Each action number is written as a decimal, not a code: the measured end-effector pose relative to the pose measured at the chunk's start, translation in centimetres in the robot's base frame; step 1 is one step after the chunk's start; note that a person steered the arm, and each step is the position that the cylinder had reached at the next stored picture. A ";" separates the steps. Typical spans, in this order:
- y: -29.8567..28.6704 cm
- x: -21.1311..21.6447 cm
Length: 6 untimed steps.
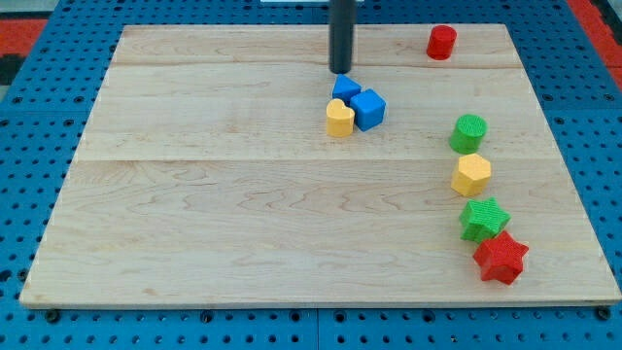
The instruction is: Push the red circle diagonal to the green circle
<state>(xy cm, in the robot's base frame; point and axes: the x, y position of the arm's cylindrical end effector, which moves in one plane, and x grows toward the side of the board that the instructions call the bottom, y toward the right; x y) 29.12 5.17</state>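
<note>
Red circle point(441, 42) sits near the board's top right, well apart from the green circle point(468, 132) below it. My tip point(341, 71), a bare rod holding nothing, hovers just above the blue blocks point(358, 101); sweeping right carelessly could scatter them.

Red circle point(441, 42) well above green circle point(468, 132)

The dark rod is held upright at the view's top centre, with my tip point(341, 71) lowered to the surface.
</note>
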 end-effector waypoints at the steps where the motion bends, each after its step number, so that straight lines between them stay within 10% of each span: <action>1: -1.1 1.7; 2: -1.3 1.1; 4: 20.2 1.2; 6: 15.2 -9.3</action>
